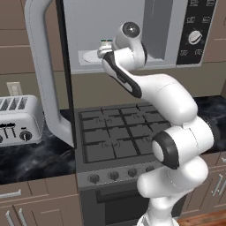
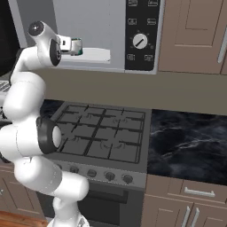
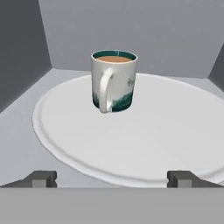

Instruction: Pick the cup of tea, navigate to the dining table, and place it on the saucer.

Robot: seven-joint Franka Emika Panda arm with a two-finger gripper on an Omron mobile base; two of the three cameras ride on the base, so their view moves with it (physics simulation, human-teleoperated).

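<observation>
The cup of tea (image 3: pixel 113 81) is white with a teal-green band and holds light brown liquid. It stands upright on the large white microwave plate (image 3: pixel 175 131), its handle turned toward the camera. My gripper (image 3: pixel 112 178) is open and level with the cup, a short way in front of it; its fingertips (image 3: pixel 41 178) are spread wider than the cup and touch nothing. From the base, the cup (image 1: pixel 106 43) (image 2: pixel 76 46) sits just past my gripper (image 1: pixel 102 52) (image 2: pixel 67 44) inside the open microwave. The dining table and the saucer are out of view.
The microwave door (image 1: pixel 44 66) hangs open to the left, and its control panel (image 2: pixel 141 35) is on the right. Below is a gas stove (image 1: pixel 119 132). A toaster (image 1: pixel 17 119) stands on the black marble counter (image 2: pixel 190 142). Grey microwave walls (image 3: pixel 26 48) close in on both sides.
</observation>
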